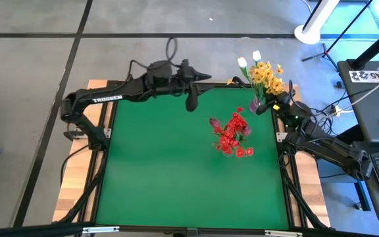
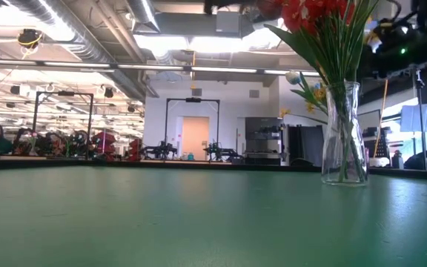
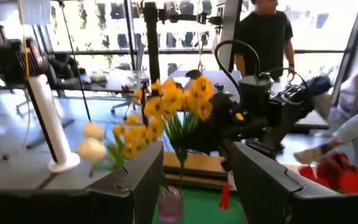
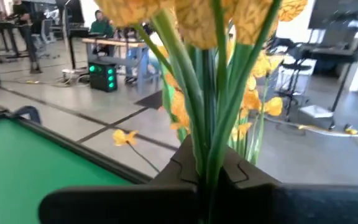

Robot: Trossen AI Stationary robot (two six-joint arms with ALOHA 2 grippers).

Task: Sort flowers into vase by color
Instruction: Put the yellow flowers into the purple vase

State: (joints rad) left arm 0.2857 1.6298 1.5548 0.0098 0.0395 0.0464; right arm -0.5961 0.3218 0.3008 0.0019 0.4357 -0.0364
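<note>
The green felt-covered surface carries a clear glass vase w/ red cluster flowers on long green stems, standing upright in the right-centre area per high view. Low view shows the vase on the surface w/ stems fanning out of its mouth.

At the far right corner sits a second bunch: yellow spray flowers plus two white tulips. The right gripper is at that bunch; right wrist view shows its jaws pressed onto the green stems of the yellow sprays, pinching them between the dark fingers. Blooms rise above the gripper, roughly upright. In left wrist view a small pinkish glass vase stands under the same bunch, w/ the right arm just behind it; the stems run down into it.

The left gripper is up off the surface near the far edge, centre, pointing twd the yellow bunch. Its jaws are spread, nothing between them.

Beyond the surface, a person in a dark shirt stands in the room.
</note>
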